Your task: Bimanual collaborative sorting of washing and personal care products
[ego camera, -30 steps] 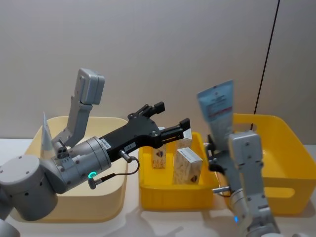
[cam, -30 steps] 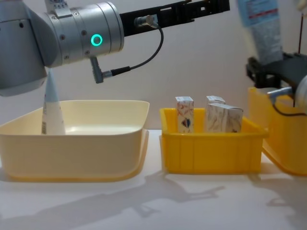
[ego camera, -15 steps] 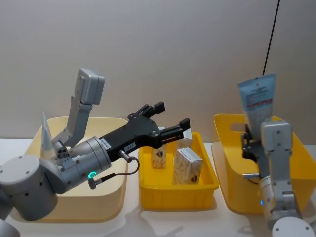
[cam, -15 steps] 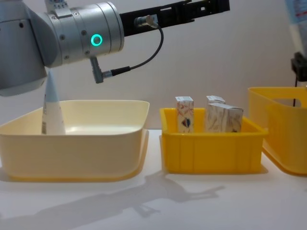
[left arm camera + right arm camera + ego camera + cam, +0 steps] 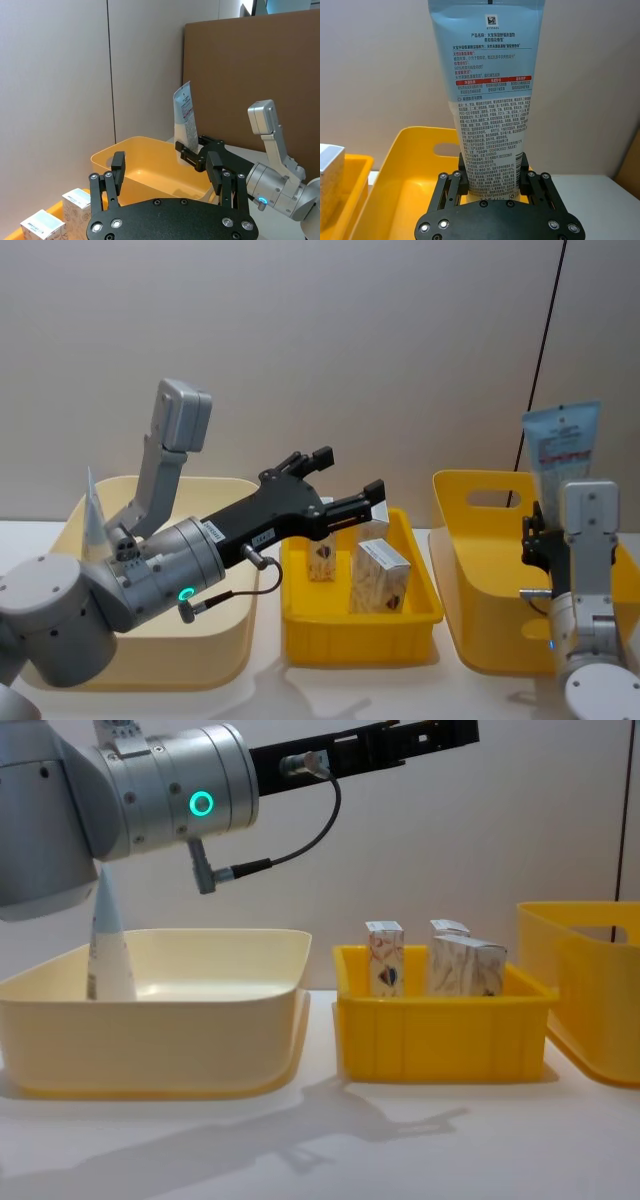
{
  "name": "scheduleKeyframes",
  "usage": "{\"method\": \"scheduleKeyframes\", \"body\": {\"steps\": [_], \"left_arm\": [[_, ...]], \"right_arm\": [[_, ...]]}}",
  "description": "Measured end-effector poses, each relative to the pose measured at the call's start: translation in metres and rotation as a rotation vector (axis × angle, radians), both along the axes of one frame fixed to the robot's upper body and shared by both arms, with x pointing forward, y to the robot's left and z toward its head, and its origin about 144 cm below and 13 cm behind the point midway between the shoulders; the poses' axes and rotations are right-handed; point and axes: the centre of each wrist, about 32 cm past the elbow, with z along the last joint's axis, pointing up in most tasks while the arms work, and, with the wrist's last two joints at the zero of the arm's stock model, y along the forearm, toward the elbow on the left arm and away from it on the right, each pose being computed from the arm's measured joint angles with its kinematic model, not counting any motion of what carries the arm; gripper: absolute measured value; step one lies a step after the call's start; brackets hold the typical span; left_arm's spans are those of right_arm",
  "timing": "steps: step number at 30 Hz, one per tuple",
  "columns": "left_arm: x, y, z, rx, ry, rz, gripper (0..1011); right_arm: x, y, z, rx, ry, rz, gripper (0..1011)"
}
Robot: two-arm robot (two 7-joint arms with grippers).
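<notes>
1. Out at three o'clock from the small yellow bin (image 5: 340, 635), my right gripper (image 5: 537, 540) is clenched on a pale blue-and-white tube (image 5: 563, 445). My fingers (image 5: 451, 187) press its lower body from both sides.
2. That tube stands upright in my grasp with its flat crimped end at twelve o'clock. Its printed back faces my wrist camera, and its bottom end is hidden behind my own hardware.
3. I hold it over the big yellow bin (image 5: 480, 570), which has a handle slot in its far wall. I see the tube touching none of the bin's walls.
4. My left gripper (image 5: 345, 475) hovers above the small yellow bin, reaching in from about eight o'clock. Its jaws are spread wide and hold nothing.
5. Three cartons (image 5: 466, 965) with brownish marbled print stand upright inside the small yellow bin. One is toward nine o'clock, and two are close together toward three o'clock.
6. At nine o'clock from that bin, just beside it on the white table (image 5: 400, 1140), sits the cream bin (image 5: 150, 670).
7. A second tube (image 5: 93, 510) stands in the cream bin's ten o'clock corner, tapering upward to a narrow tip. It is well apart from both of my grippers.
</notes>
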Motion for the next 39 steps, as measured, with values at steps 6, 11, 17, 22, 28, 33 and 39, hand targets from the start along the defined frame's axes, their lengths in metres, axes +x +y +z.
{"method": "scheduleKeyframes", "body": {"steps": [6, 11, 17, 22, 28, 33, 39], "left_arm": [[0.0000, 0.0000, 0.0000, 0.000, 0.000, 0.000, 1003], [0.0000, 0.0000, 0.0000, 0.000, 0.000, 0.000, 1003], [0.0000, 0.0000, 0.0000, 0.000, 0.000, 0.000, 1003], [0.0000, 0.0000, 0.0000, 0.000, 0.000, 0.000, 1003], [0.0000, 0.0000, 0.0000, 0.000, 0.000, 0.000, 1003], [0.0000, 0.0000, 0.0000, 0.000, 0.000, 0.000, 1003], [0.0000, 0.0000, 0.0000, 0.000, 0.000, 0.000, 1003]], "right_arm": [[0.0005, -0.0013, 0.0013, 0.018, 0.025, -0.022, 536], [0.0008, -0.0019, 0.0024, 0.029, 0.036, -0.033, 691], [0.0010, -0.0022, 0.0033, 0.035, 0.045, -0.040, 862], [0.0011, -0.0025, 0.0037, 0.039, 0.050, -0.045, 986], [0.0011, -0.0027, 0.0040, 0.042, 0.052, -0.048, 1001], [0.0011, -0.0028, 0.0041, 0.043, 0.055, -0.050, 1001], [0.0011, -0.0030, 0.0041, 0.044, 0.056, -0.051, 1001]]}}
